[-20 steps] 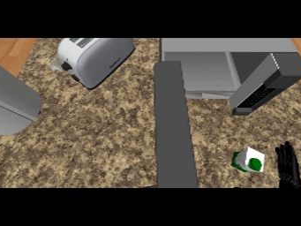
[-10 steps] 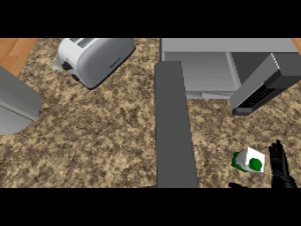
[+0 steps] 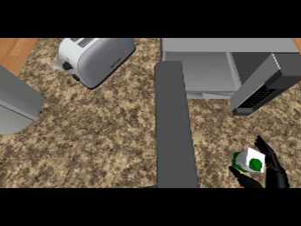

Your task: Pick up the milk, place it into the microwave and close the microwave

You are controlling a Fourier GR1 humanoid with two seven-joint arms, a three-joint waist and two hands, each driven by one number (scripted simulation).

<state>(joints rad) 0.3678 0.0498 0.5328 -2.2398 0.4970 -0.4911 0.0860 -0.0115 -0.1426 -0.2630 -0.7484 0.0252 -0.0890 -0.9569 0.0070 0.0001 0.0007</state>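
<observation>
The milk is a small white carton with a green mark, standing on the speckled counter at the lower right. My right hand comes in from the lower edge and curls round it, fingers along the carton's right side and thumb under its near left corner. The microwave stands at the top right, its inside showing and its door swung open toward me, just beyond the milk. My left hand does not show.
A silver toaster lies at the top left. A long grey bar runs from the lower edge up to the microwave, left of the milk. A large grey rounded slab fills the left edge.
My right hand has come in from the carton's right side and closed round it, the thumb swinging under its near corner. The milk has stayed in place.
</observation>
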